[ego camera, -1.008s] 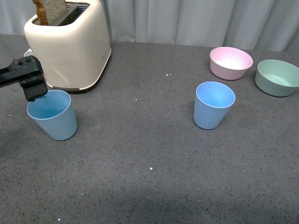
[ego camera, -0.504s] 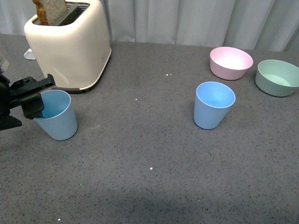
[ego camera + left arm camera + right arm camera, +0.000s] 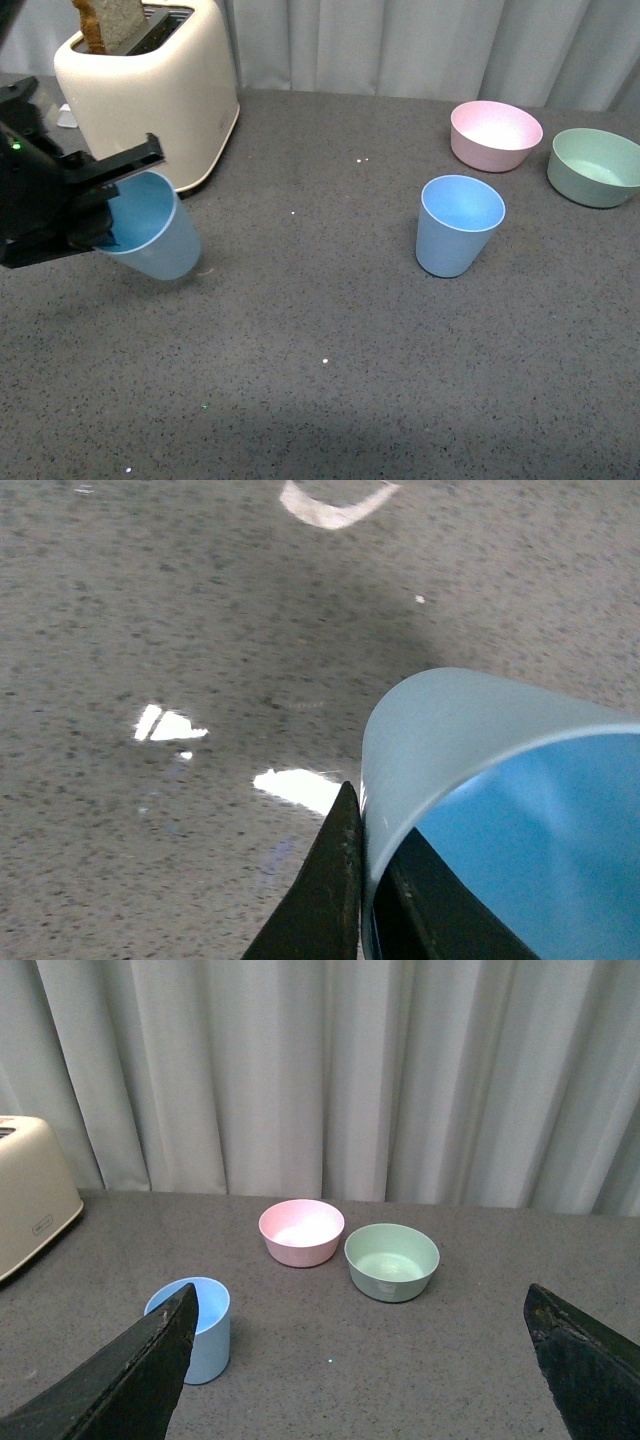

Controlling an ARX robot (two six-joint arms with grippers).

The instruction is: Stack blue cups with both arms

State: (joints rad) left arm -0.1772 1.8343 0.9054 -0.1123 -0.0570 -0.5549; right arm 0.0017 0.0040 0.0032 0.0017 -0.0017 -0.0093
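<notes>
My left gripper [image 3: 100, 205] is shut on the rim of a light blue cup [image 3: 155, 232], one finger inside and one outside. That cup is tilted on the grey table, in front of the toaster. In the left wrist view the cup's wall [image 3: 440, 740] fills the lower right, pinched between the black fingers [image 3: 325, 900]. A second blue cup [image 3: 458, 225] stands upright at centre right, also seen as the blue cup [image 3: 195, 1330] in the right wrist view. My right gripper [image 3: 365, 1360] is open, high and well back from that cup, and does not show in the front view.
A cream toaster [image 3: 150, 90] with a slice of bread in its slot stands at the back left. A pink bowl [image 3: 495, 135] and a green bowl [image 3: 595, 165] sit at the back right. Grey curtains hang behind the table.
My left gripper closed on the left cup's rim after pushing it a little to the right and tilting it. The other cup has not moved.
</notes>
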